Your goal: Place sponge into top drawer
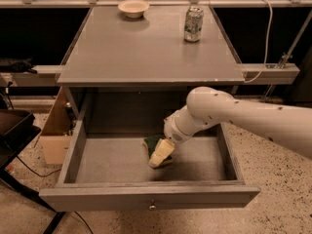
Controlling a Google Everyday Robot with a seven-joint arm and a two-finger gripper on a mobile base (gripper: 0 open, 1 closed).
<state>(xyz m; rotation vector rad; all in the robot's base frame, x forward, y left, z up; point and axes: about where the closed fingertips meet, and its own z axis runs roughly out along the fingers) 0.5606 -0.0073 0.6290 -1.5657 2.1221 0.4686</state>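
The top drawer (146, 195) is pulled out wide under the grey tabletop, with its round knob (152, 206) at the front centre. My white arm reaches down into it from the right. My gripper (161, 154) is low over the drawer floor, near the middle. The sponge (151, 142) shows as a dark green patch under and beside the gripper's tip, down at the drawer floor. Part of the sponge is hidden behind the gripper. I cannot tell whether it is held or lying free.
A cream bowl (133, 7) and a soda can (193, 24) stand at the back of the tabletop (146, 52). A cardboard box (54, 133) sits on the floor to the left of the drawer. A black stand (14, 130) is at the far left.
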